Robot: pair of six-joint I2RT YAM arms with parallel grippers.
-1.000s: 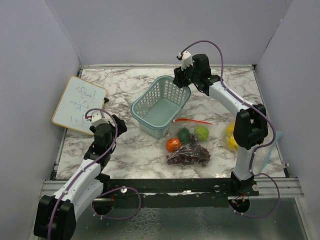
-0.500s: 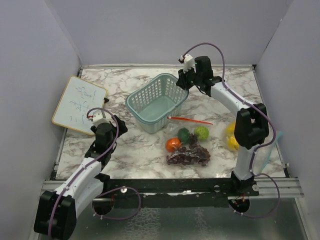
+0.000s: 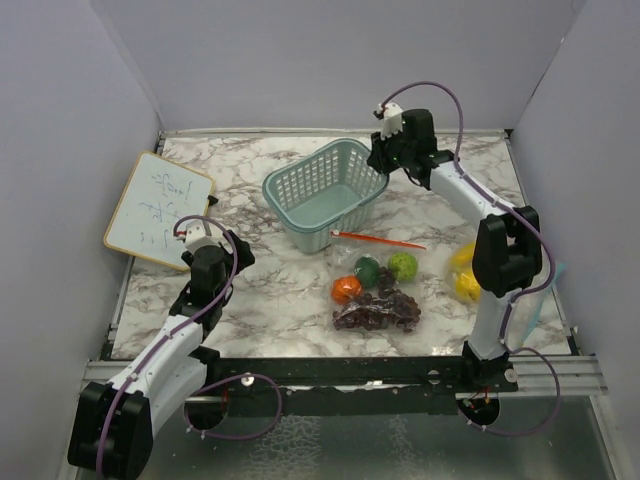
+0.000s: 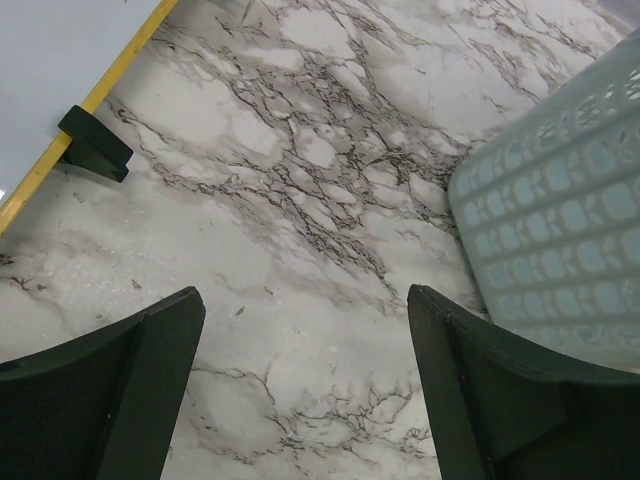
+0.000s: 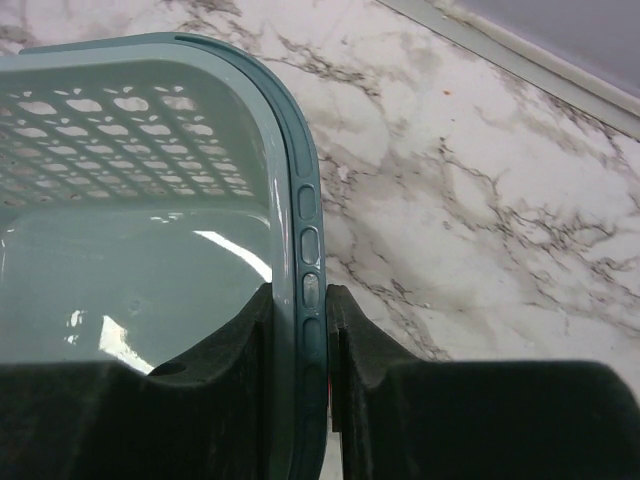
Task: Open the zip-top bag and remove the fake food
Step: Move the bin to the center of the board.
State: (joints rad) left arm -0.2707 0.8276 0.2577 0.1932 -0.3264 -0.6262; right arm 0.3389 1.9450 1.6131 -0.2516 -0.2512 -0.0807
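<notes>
So the right fingers [image 5: 350, 330] are pinching the rim of the teal plastic mesh basket [image 3: 300, 186], one finger inside the wall and one outside, closed down tight on it with nothing else in the grip. From the top camera the basket is sitting toward 12 o'clock on the white marble-pattern bench [image 3: 270, 290] and tipping, with the gripped corner riding higher than the rest. The left fingers [image 4: 450, 360] are hanging wide open over bare bench at about 8 o'clock, holding nothing, and their wrist camera is catching the basket's wall off at 3 o'clock. The fake food is lying around 5 o'clock from the basket, well apart from both sets of fingers: a small orange plastic fruit [image 3: 346, 290], a dark green piece [image 3: 367, 269], a lime-green round fruit [image 3: 403, 266] and a purple grape bunch [image 3: 378, 310], all looking like they're sitting inside the clear zip-top bag [image 3: 342, 255], whose orange-red zip strip [image 3: 385, 241] is running along its 12 o'clock edge. A couple of yellow toy pieces [image 3: 464, 288] are peeking out at 3 o'clock, partly hidden by the right arm, so I can't tell exactly what they are. A yellow-framed whiteboard [image 3: 158, 210] is leaning at 9 o'clock.
</notes>
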